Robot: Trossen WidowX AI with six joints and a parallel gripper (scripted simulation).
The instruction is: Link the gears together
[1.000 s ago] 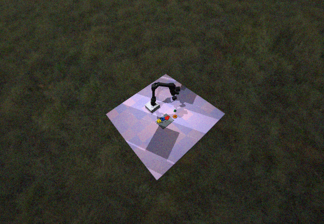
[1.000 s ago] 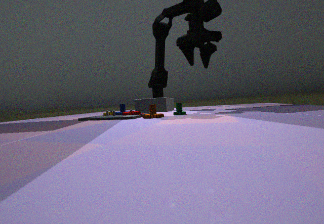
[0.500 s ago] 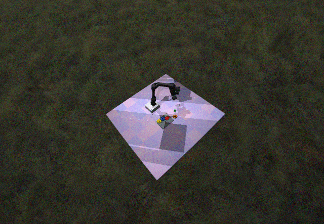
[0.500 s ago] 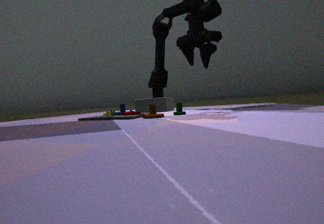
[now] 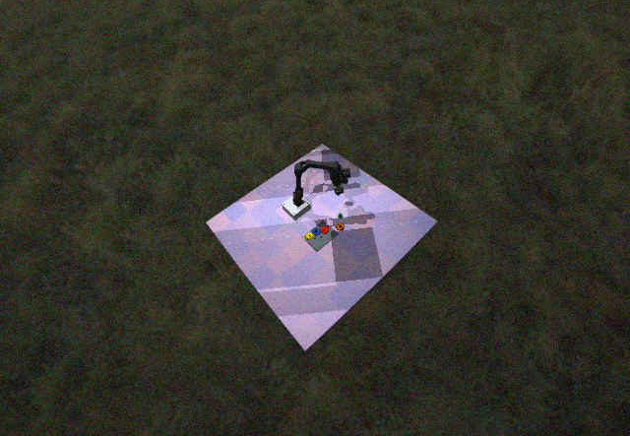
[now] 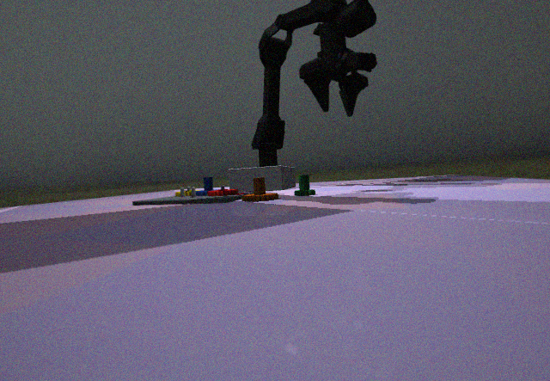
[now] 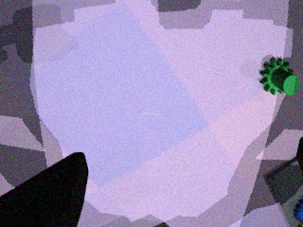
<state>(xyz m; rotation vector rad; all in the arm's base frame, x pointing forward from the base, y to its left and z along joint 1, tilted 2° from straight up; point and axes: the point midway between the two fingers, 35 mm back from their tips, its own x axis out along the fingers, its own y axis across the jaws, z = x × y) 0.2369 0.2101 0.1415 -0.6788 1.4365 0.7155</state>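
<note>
Black all over, the arm (image 5: 298, 182) (image 6: 271, 88) rises in the top view from a white base block (image 5: 287, 211) (image 6: 248, 179), between the middle of the desk (image 5: 305, 327) (image 6: 289, 301) and its upper-left edge. Its claw (image 5: 339, 191) (image 6: 337, 113) (image 7: 199, 157) hangs over the part toward the upper-right edge, well apart from the grey board (image 5: 318, 246) (image 6: 149, 202) (image 7: 284, 177). That board lies near the middle, well in from all four corners, bearing a yellow gear (image 5: 309, 235) (image 6: 178, 193), a blue gear (image 5: 316, 231) (image 6: 207, 183) and a red gear (image 5: 322, 229) (image 6: 217, 192), blue between the other two; I can't tell whether their teeth mesh. An orange gear (image 5: 337, 226) (image 6: 259, 187) stands off the board toward the right corner, with a green gear (image 5: 340, 216) (image 6: 304, 186) (image 7: 278, 76) nearer the upper-right edge. Over in the exterior view, the claw points down high above the desk, fingers wide apart and gripping nothing; the orange and green gears sit upright below, handles up. From the wrist, the green gear shows at right, above the board's corner, with bare desk between the fingers.
</note>
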